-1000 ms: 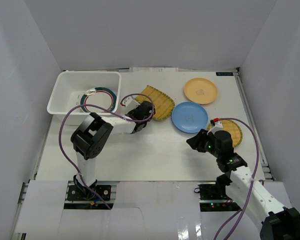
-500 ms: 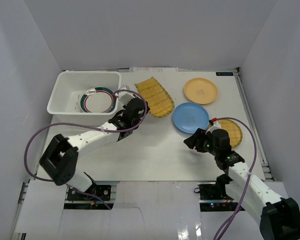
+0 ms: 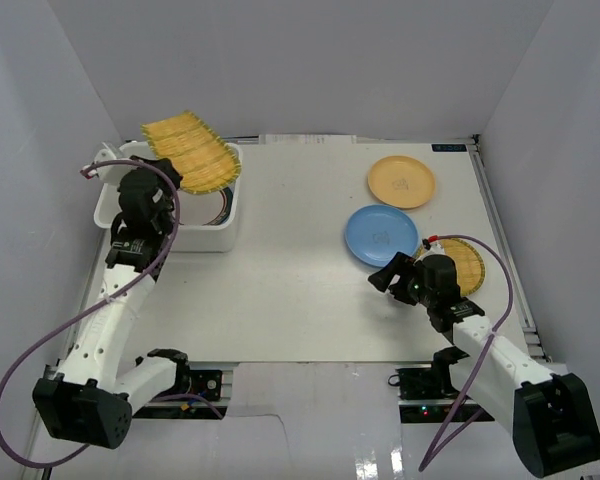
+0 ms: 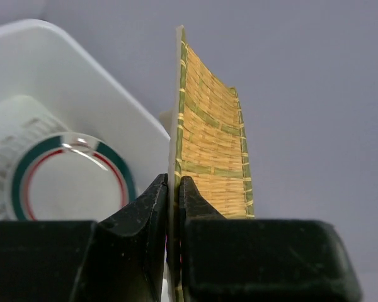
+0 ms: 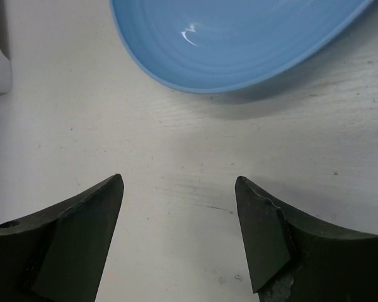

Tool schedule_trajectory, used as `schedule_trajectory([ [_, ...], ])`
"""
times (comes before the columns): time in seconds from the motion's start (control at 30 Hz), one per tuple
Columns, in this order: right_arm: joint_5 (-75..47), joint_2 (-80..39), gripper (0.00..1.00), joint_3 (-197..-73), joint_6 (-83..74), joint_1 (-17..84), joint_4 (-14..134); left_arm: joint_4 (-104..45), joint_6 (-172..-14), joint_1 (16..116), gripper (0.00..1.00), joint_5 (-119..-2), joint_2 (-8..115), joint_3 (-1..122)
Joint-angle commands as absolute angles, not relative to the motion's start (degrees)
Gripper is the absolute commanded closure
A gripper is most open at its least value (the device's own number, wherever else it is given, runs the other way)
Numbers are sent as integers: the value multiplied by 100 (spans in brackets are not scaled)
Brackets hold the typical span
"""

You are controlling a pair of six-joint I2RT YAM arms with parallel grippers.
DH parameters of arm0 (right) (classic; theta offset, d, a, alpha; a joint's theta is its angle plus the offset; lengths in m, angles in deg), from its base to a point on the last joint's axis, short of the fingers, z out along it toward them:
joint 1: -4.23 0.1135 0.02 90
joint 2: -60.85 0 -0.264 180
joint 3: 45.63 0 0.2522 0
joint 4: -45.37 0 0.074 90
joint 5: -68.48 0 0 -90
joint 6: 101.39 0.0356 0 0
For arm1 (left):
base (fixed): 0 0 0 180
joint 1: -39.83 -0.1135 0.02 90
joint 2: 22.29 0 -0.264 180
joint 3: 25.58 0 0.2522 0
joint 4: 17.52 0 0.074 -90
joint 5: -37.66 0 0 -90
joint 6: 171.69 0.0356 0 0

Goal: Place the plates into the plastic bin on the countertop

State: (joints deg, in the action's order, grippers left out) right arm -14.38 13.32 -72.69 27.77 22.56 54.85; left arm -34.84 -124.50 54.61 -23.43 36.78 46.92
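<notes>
Woven plate poised over the bin
On the table (image 3: 280,290), the bin (image 3: 208,238) holds a ringed plate (image 4: 66,189). The woven plate (image 3: 188,152) hangs above it, its edge pinched in the closed left jaws. Best to level it, lower it inside, then release. The right jaws gape empty near the blue plate (image 3: 380,235).

A lab test cell, shown by plain white walls (image 3: 300,60) enclosing a white countertop (image 3: 300,300).
</notes>
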Motion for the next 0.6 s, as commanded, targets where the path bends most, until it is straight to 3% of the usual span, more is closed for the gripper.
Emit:
schedule_trajectory([
  [0.0, -1282, 944, 22, -7468, 3097, 2146, 4973, -4042, -12405, 4600, 100, -3237, 3669, 4672],
  [0.23, -1571, 496, 21, -7662, 3308, 1971, 4630, -3911, -12949, 2754, 100, -4862, 4519, 4171],
  [0.43, -1897, 241, 18, -7557, 3545, 1750, 4349, -3875, -13038, 2541, 97, -5111, 5180, 4083],
  [0.53, -2090, -101, 18, -7504, 3782, 1636, 4041, -3780, -13100, 2541, 64, -5137, 5111, 3925],
  [0.57, -2108, -189, 18, -7512, 3844, 1627, 3954, -3744, -13074, 2541, 46, -5146, 5058, 3907],
])
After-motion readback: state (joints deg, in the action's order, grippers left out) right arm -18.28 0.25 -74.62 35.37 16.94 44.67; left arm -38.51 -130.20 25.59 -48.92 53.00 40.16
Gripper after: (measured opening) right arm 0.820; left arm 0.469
